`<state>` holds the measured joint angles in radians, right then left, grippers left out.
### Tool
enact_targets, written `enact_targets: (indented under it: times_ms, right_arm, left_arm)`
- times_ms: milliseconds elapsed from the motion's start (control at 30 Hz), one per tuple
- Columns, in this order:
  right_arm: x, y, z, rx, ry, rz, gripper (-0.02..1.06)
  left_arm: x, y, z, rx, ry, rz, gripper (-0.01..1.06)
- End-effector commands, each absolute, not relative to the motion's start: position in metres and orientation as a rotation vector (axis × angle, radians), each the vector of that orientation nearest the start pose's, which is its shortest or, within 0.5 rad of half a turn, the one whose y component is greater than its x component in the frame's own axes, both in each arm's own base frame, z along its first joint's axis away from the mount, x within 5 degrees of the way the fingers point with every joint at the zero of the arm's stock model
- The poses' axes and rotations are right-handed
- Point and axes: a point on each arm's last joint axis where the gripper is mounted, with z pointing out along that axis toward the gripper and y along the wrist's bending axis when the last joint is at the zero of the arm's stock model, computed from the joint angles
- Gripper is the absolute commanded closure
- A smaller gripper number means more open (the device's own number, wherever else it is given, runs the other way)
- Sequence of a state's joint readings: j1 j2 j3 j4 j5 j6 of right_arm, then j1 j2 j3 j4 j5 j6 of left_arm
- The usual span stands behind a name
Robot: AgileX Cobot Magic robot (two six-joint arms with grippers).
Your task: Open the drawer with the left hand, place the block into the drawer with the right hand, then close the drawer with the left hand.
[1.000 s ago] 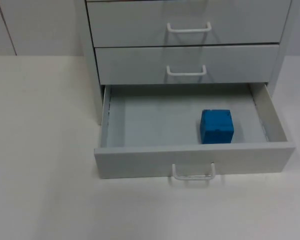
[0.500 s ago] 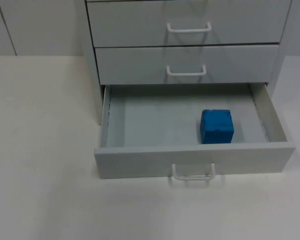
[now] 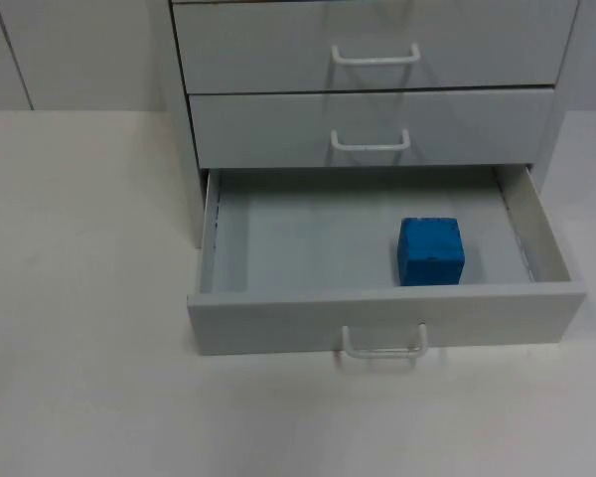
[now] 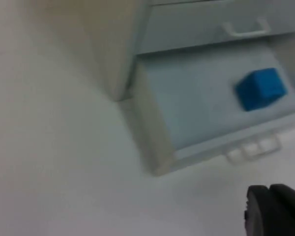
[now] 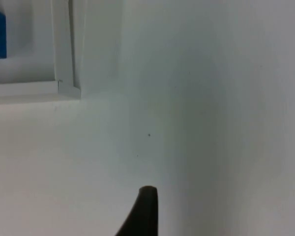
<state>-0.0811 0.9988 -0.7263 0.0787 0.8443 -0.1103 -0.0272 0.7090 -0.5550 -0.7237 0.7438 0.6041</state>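
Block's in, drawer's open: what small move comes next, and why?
Probably bring the left gripper toward the handle of the open bottom drawer to push it shut: the blue block already sits inside, and the right gripper waits over the table.

White surface point(image 3: 89, 298) runs under and around a light grey cabinet point(image 3: 184, 149), w/ bare stretches to both sides and in front. Cabinet has 2 upper drawers, both shut: top one point(image 3: 268, 50) w/ white loop handle point(image 3: 375, 56), middle one point(image 3: 268, 124) w/ matching handle point(image 3: 371, 142), stacked directly, flush fronts. Behind: grey partition wall point(image 3: 79, 50) w/ vertical panel seams.
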Motion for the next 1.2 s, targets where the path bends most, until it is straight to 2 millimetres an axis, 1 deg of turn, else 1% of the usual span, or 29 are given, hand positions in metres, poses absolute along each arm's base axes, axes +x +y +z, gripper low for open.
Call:
enact_targets:
  times_ms: [0, 67, 167, 200, 267, 300, 333, 367, 400, 500, 567, 600, 633, 667, 733, 767, 800, 833, 900, 967, 1000, 1167]
  right_arm:
    - [0.176, -0.01, 0.28, 0.007, 2.589, 0.023, 0.24]
    - [0.176, -0.01, 0.28, 0.007, 2.589, 0.023, 0.24]
    - [0.176, -0.01, 0.28, 0.007, 2.587, 0.022, 0.24]
    - [0.176, -0.01, 0.28, 0.007, 2.587, 0.022, 0.24]
    - [0.176, -0.01, 0.28, 0.007, 2.587, 0.022, 0.24]
    - [0.176, -0.01, 0.28, 0.007, 2.585, 0.022, 0.24]
    - [0.176, -0.01, 0.28, 0.007, 2.585, 0.022, 0.24]
    - [0.176, -0.01, 0.28, 0.004, 2.583, 0.016, 0.24]
    - [0.176, -0.01, 0.28, 0.004, 2.583, 0.016, 0.24]
    - [0.176, -0.01, 0.28, 0.005, 2.581, 0.016, 0.24]
    - [0.176, -0.01, 0.28, 0.005, 2.58, 0.016, 0.24]
    - [0.176, -0.01, 0.28, 0.005, 2.58, 0.016, 0.24]
    - [0.176, -0.01, 0.28, 0.005, 2.58, 0.016, 0.24]
    - [0.177, -0.01, 0.28, 0.005, 2.574, 0.015, 0.24]
    - [0.177, -0.01, 0.281, 0.005, 2.566, 0.014, 0.24]
    - [0.178, -0.01, 0.281, 0.006, 2.564, 0.013, 0.24]
    - [0.178, -0.01, 0.281, 0.006, 2.564, 0.013, 0.24]
    - [0.178, -0.01, 0.281, 0.006, 2.562, 0.013, 0.24]
    - [0.178, -0.01, 0.281, 0.006, 2.56, 0.013, 0.24]
    - [0.178, -0.01, 0.281, 0.006, 2.56, 0.013, 0.24]
    - [0.178, -0.01, 0.281, 0.006, 2.56, 0.013, 0.24]
    - [0.178, -0.01, 0.281, 0.006, 2.56, 0.013, 0.24]
  left_arm:
    - [0.138, -0.051, 0.3, 0.392, 2.163, -0.586, 1.05]
    - [0.152, -0.055, 0.306, 0.477, 2.189, -0.597, 1.05]
    - [0.17, -0.066, 0.311, 0.602, 2.193, -0.524, 1.05]
    - [0.17, -0.066, 0.311, 0.602, 2.193, -0.524, 1.05]
    - [0.176, -0.075, 0.312, 0.642, 2.18, -0.482, 1.05]
    - [0.179, -0.082, 0.311, 0.693, 2.167, -0.443, 1.05]
    - [0.181, -0.097, 0.308, 0.755, 2.155, -0.41, 1.05]
    - [0.183, -0.105, 0.303, 0.799, 2.156, -0.371, 1.05]
    - [0.183, -0.105, 0.303, 0.799, 2.156, -0.371, 1.05]
    - [0.184, -0.137, 0.284, 0.979, 2.154, -0.268, 1.05]
    - [0.185, -0.155, 0.267, 1.127, 2.137, -0.156, 1.05]
    - [0.185, -0.155, 0.267, 1.127, 2.137, -0.156, 1.05]
    - [0.186, -0.16, 0.263, 1.165, 2.127, -0.127, 1.05]
    - [0.186, -0.173, 0.252, 1.244, 2.097, -0.066, 1.05]
    - [0.188, -0.19, 0.234, 1.345, 2.06, 0.012, 1.05]
    - [0.188, -0.196, 0.226, 1.364, 2.057, 0.03, 1.05]
    - [0.188, -0.196, 0.226, 1.364, 2.057, 0.03, 1.05]
    - [0.189, -0.199, 0.221, 1.377, 2.055, 0.047, 1.05]
    - [0.189, -0.215, 0.199, 1.475, 2.014, 0.134, 1.05]
    - [0.189, -0.227, 0.187, 1.526, 1.972, 0.188, 1.05]
    - [0.189, -0.227, 0.187, 1.526, 1.972, 0.188, 1.05]
    - [0.193, -0.255, 0.167, 1.599, 1.932, 0.283, 1.05]
